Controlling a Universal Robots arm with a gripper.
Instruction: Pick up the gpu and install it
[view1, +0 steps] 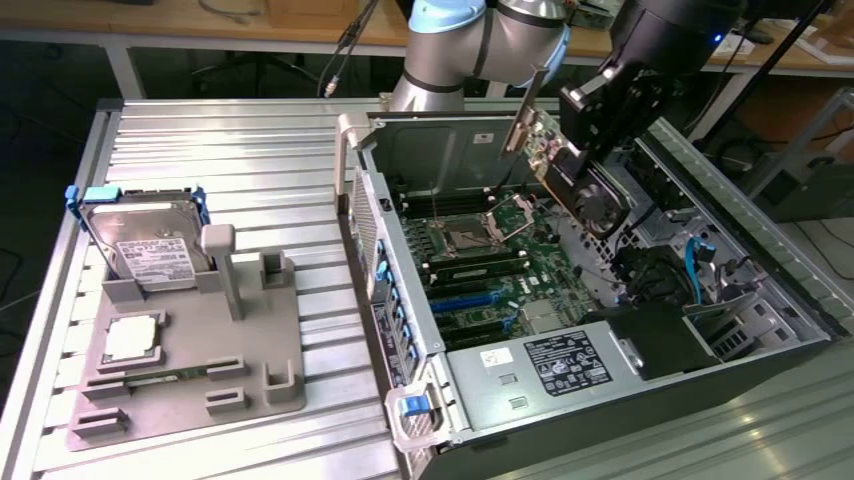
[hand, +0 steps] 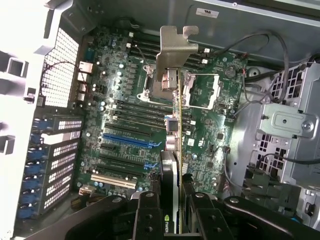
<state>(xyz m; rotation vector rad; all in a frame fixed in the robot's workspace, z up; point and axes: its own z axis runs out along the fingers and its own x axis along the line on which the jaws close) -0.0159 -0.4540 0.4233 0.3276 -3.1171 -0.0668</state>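
Observation:
My gripper (view1: 597, 135) is shut on the gpu (view1: 567, 172), a dark card with a silver end bracket (view1: 523, 125). I hold it tilted in the air above the open computer case (view1: 400, 250), over the far part of the green motherboard (view1: 494, 260). In the wrist view the gpu (hand: 172, 130) appears edge-on, its bracket (hand: 175, 50) pointing away from me, with my gripper (hand: 172, 215) clamping it from both sides with black fingers (hand: 149, 212). The card hangs clear of the board, beside the blue expansion slot (hand: 127, 140).
A grey fixture (view1: 254, 330) on the exterior view's left holds a silver hard drive (view1: 147, 245), a processor chip (view1: 134, 335) and a slim green memory stick (view1: 174, 375). Inside the case are a labelled power supply (view1: 567, 360), drive cages and cables (view1: 694, 270).

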